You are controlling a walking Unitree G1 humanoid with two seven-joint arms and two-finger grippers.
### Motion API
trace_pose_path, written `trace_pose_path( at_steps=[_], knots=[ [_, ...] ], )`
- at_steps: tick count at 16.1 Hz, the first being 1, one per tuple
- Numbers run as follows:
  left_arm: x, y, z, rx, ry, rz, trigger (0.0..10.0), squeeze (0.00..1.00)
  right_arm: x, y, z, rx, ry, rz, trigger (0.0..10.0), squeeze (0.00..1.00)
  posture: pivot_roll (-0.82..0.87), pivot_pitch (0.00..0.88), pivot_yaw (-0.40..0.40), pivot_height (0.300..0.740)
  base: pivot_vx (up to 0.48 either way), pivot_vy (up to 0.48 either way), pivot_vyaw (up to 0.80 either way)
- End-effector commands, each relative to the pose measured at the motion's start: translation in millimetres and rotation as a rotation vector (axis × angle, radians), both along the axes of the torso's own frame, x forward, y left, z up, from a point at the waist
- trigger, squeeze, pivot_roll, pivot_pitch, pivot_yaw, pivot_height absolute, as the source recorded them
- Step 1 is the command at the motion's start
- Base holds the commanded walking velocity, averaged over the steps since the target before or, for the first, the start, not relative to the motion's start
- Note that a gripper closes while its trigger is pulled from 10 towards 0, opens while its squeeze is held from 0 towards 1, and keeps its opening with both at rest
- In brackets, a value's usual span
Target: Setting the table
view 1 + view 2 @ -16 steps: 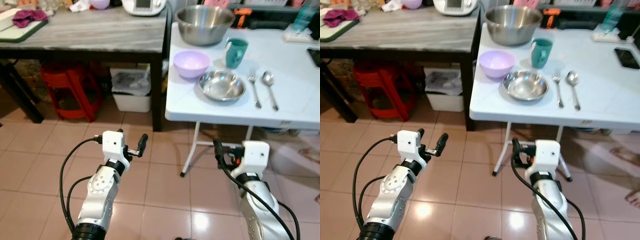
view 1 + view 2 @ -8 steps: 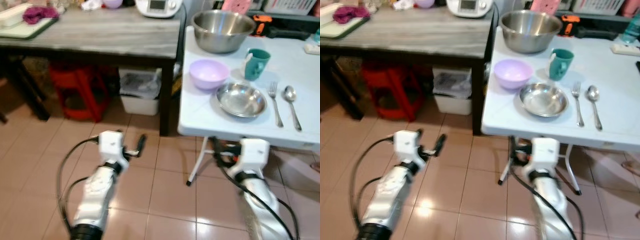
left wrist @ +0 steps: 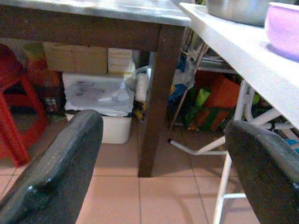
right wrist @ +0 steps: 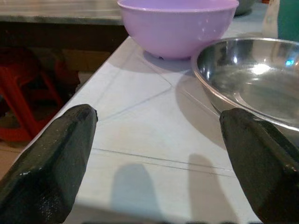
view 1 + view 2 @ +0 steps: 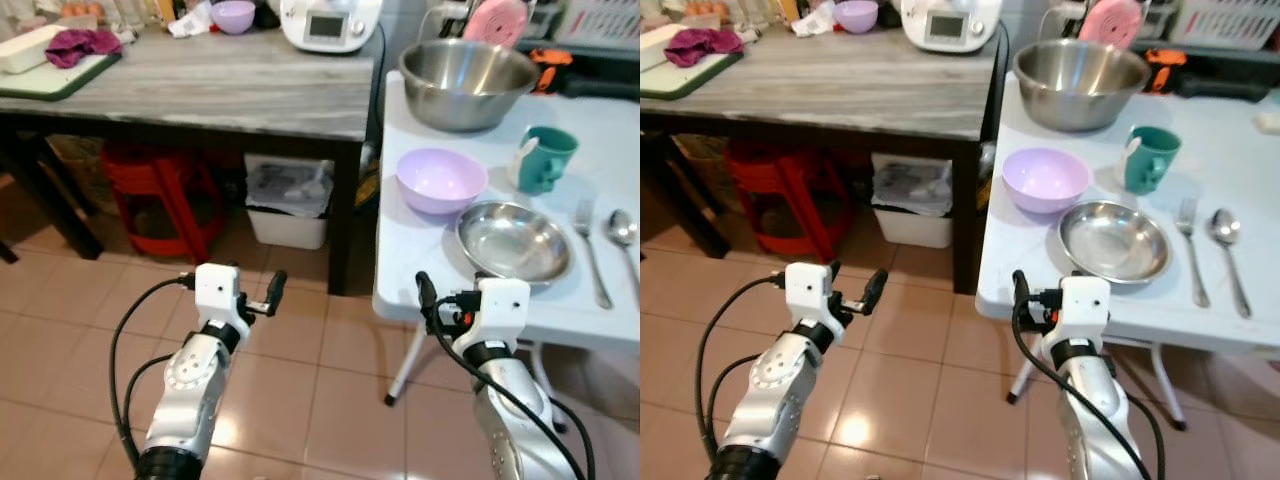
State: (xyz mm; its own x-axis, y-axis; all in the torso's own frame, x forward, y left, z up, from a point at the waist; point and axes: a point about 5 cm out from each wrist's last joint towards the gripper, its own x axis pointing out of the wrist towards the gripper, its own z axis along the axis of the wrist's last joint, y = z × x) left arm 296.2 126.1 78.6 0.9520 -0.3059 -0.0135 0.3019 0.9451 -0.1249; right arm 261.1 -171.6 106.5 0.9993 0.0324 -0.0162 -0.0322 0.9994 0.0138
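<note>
in the right half of the left eye view a white folding table carries a lilac bowl, a shallow steel dish, a teal mug, a fork, a spoon and a large steel mixing bowl. the right gripper hovers at the table's near edge, fingers spread wide, holding nothing. the left gripper hangs low at lower left over the tiled floor, wide open and empty, beside a dark wooden table.
</note>
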Motion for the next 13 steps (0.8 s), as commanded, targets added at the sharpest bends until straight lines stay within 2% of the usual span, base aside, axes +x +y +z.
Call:
trace_pose_path(
  at_steps=[1, 3, 4, 6, 13],
  knots=[
    [-1.6, -4.4, -2.4, -0.006, 0.014, -0.017, 10.0, 0.0, -1.5, -5.6, 1.0, -0.001, -0.002, -0.021, 10.0, 0.0, -0.11, 0.107, 0.027, 0.74, 0.0, 0.0, 0.0],
    [-1.9, -2.0, -6.4, 0.022, 0.046, -0.004, 10.0, 0.0, -1.2, -4.5, 1.2, 0.003, -0.002, -0.019, 10.0, 0.0, -0.11, 0.108, 0.026, 0.74, 0.0, 0.0, 0.0],
    [-2.3, -0.5, -5.9, 0.045, 0.031, -0.019, 10.0, 0.0, -1.3, -4.3, 0.8, 0.005, 0.001, -0.018, 10.0, 0.0, -0.11, 0.108, 0.026, 0.74, 0.0, 0.0, 0.0],
    [-3.2, -2.0, -3.6, 0.035, 0.016, -0.026, 10.0, 0.0, -1.6, -4.4, 0.7, 0.008, 0.002, -0.018, 10.0, 0.0, -0.11, 0.111, 0.026, 0.74, 0.0, -0.133, 0.0],
    [-1.9, -2.8, -4.5, 0.024, 0.019, -0.031, 10.0, 0.0, -1.9, -5.0, 1.2, 0.006, -0.001, -0.02, 10.0, 0.0, -0.11, 0.11, 0.026, 0.74, 0.0, -0.472, 0.0]
  ],
)
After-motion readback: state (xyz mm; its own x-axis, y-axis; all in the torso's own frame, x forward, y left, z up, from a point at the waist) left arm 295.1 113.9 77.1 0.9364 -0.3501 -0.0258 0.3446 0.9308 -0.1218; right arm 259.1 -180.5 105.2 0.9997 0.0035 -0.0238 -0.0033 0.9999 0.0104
